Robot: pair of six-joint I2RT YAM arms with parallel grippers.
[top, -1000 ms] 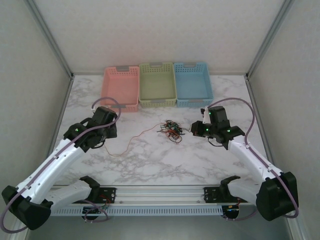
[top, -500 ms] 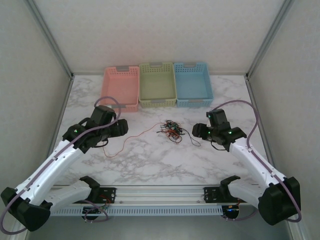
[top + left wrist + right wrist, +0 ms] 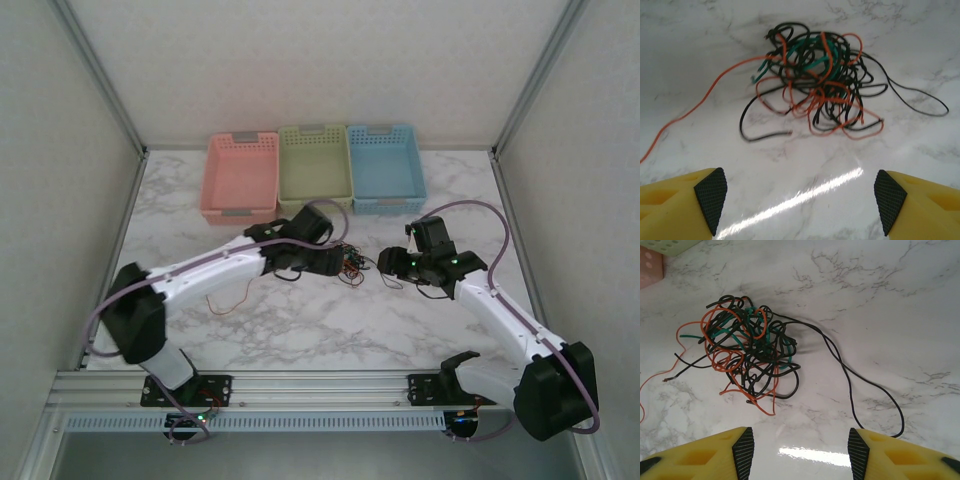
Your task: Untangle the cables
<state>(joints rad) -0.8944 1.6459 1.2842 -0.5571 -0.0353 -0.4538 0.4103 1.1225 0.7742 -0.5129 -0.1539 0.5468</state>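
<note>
Cables (image 3: 820,85): black, red-orange and teal wires knotted in one clump on the marble table (image 3: 685,45), with one red strand trailing off left. Left gripper (image 3: 800,200): jaws spread wide, holding nothing, near the clump. Right gripper (image 3: 800,455): jaws apart, holding nothing, on the opposite side.

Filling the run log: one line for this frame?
left gripper: open, empty | right gripper: open, empty | cables: tangled on table, none held
</note>
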